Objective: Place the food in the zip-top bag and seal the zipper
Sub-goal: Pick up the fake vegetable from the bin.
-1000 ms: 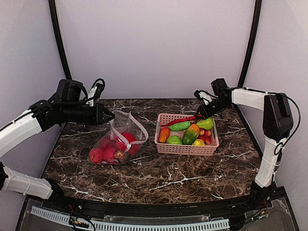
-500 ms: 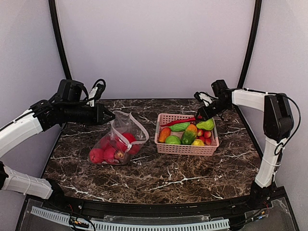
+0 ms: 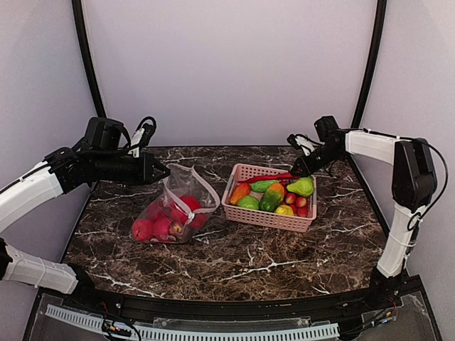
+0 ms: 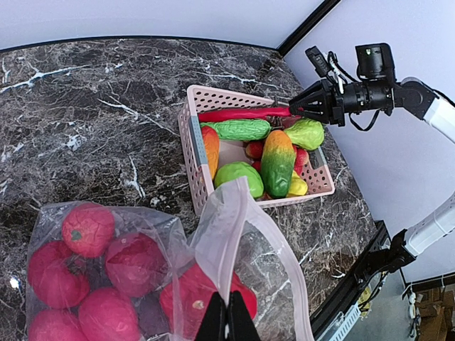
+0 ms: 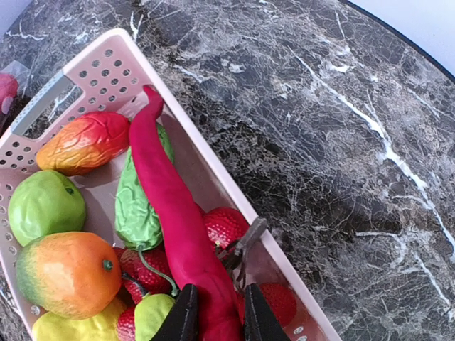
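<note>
Overhead, the zip-top bag (image 3: 178,206), loaded with red food (image 3: 151,227), is seen at 9 o'clock of the pink basket (image 3: 264,217). Left wrist: the left gripper (image 4: 227,316) is clamped on the bag's rim. Right wrist: the right gripper (image 5: 215,316) is closed around a long red pepper (image 5: 170,206).

Dark marble desk (image 3: 249,264) gleams polished; pink lattice basket (image 4: 195,158) looks matt plastic; clear plastic bag (image 4: 274,264) crinkles; red fruits (image 4: 89,229) and long red pepper (image 5: 178,220) shine glossy.

Dark marble-patterned table (image 3: 249,263) with white veins, plain pale lilac walls (image 3: 227,71) behind, black curved poles (image 3: 369,67) at the corners
</note>
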Tool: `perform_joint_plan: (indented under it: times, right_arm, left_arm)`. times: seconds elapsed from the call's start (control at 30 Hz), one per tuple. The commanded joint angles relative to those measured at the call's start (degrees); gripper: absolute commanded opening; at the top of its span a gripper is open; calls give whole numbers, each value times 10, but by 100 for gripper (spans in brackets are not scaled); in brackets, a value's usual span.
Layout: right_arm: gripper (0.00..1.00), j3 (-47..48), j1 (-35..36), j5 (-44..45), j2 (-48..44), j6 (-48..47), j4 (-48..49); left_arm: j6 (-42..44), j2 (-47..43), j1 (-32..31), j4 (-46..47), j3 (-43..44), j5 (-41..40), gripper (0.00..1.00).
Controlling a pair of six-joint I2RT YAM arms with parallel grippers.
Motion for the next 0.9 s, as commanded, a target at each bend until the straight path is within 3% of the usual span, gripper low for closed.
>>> perform_joint_plan:
  times: [0.0, 0.27, 0.5, 0.87]
  right_arm:
    - [17, -5, -1, -23, -32, 6, 1]
    - [12, -13, 0, -36, -78, 36, -1]
    - [13, -5, 16, 33, -149, 60, -25]
    - [15, -22, 114, 37, -272, 128, -39]
  left_arm:
    - [4, -14, 6, -7, 6, 5, 1]
    - [6, -28, 6, -14, 2, 2, 0]
    - [7, -31, 7, -14, 3, 6, 1]
    - [11, 0, 9, 1, 23, 6, 1]
